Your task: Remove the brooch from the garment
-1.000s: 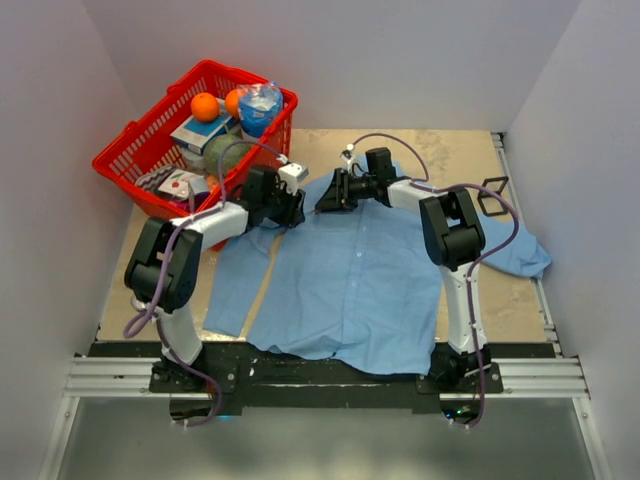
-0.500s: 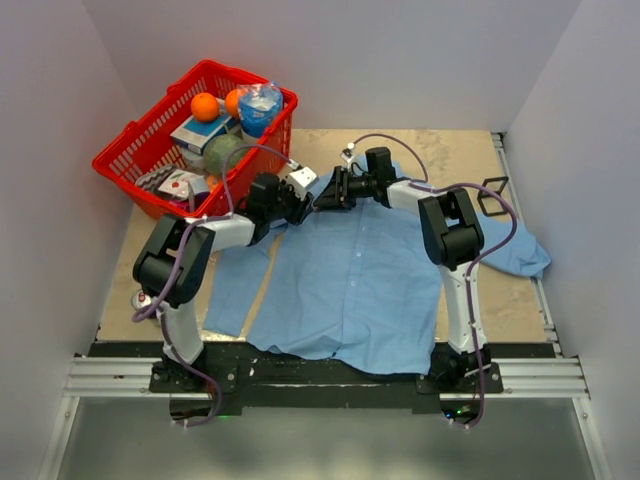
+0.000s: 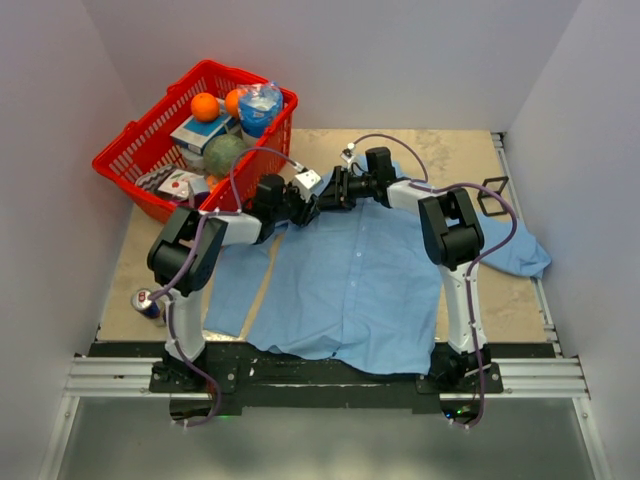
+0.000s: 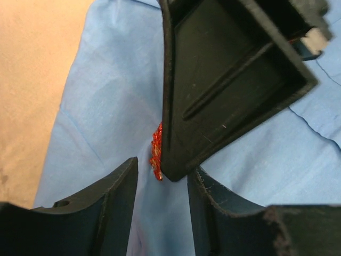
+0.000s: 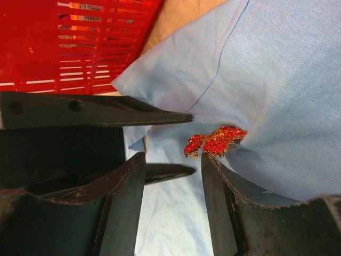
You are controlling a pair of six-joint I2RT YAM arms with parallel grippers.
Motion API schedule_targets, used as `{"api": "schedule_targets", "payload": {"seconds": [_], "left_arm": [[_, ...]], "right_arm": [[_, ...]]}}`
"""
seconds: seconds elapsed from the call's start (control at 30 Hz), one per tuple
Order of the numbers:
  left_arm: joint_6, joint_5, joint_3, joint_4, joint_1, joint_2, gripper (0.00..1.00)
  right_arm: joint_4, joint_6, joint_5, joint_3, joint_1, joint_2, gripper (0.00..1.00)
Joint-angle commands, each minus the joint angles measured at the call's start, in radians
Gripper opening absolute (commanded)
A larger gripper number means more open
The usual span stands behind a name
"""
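Note:
The garment [image 3: 350, 280], a light blue shirt, lies spread over the table. The brooch [image 5: 216, 141], a small glittery red ornament, sits pinned in a fold of cloth near the collar; only a red sliver of the brooch [image 4: 156, 152] shows in the left wrist view. My right gripper [image 5: 171, 162] is open over the shirt, its right fingertip [image 5: 209, 161] touching the brooch's lower edge. My left gripper [image 4: 162, 178] is open too, facing the right one, with bare cloth between its fingers. In the top view the left gripper [image 3: 308, 207] and right gripper [image 3: 325, 197] nearly meet.
A red basket [image 3: 120, 160] with oranges, a bottle and boxes stands at the back left, close to the left arm. A small can [image 3: 147, 303] stands by the left arm's base. A black wire frame [image 3: 493, 195] lies at the right. Walls enclose the table.
My left gripper has moved right along the collar until it faces the right gripper at the brooch. The right gripper has stayed in place and opened slightly.

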Motion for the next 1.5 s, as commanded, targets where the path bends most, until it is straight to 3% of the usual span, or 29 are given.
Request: {"api": "schedule_targets", "payload": {"seconds": [0.0, 0.2, 0.53, 0.77, 0.93, 1.03, 1.07, 1.2, 1.33, 1.47], "left_arm": [[-0.016, 0.01, 0.076, 0.055, 0.005, 0.051, 0.44], [0.031, -0.014, 0.074, 0.058, 0.011, 0.05, 0.38], [0.044, -0.002, 0.117, 0.061, 0.011, 0.082, 0.1], [0.048, 0.009, 0.198, -0.022, 0.011, 0.126, 0.01], [0.031, 0.053, 0.282, -0.14, 0.017, 0.148, 0.0], [-0.045, 0.134, 0.351, -0.247, 0.037, 0.159, 0.0], [-0.061, 0.168, 0.364, -0.273, 0.04, 0.162, 0.0], [-0.143, 0.248, 0.372, -0.324, 0.044, 0.159, 0.0], [-0.245, 0.288, 0.355, -0.337, 0.042, 0.16, 0.0], [-0.286, 0.299, 0.31, -0.344, 0.044, 0.147, 0.0]], "right_arm": [[-0.008, -0.022, 0.011, 0.014, 0.002, -0.016, 0.51], [-0.023, -0.036, 0.019, 0.008, 0.002, -0.031, 0.52], [-0.048, -0.051, 0.022, 0.013, 0.002, -0.031, 0.53], [-0.048, -0.047, 0.031, 0.011, 0.001, -0.025, 0.55], [-0.06, -0.076, -0.047, 0.024, -0.022, -0.08, 0.55], [-0.215, -0.27, -0.08, 0.045, -0.085, -0.137, 0.53], [-0.366, -0.43, -0.043, 0.056, -0.117, -0.167, 0.53], [-0.56, -0.692, 0.118, 0.06, -0.148, -0.2, 0.49], [-0.553, -0.686, 0.294, 0.021, -0.14, -0.198, 0.4], [-0.557, -0.752, 0.361, 0.001, -0.096, -0.201, 0.4]]}}
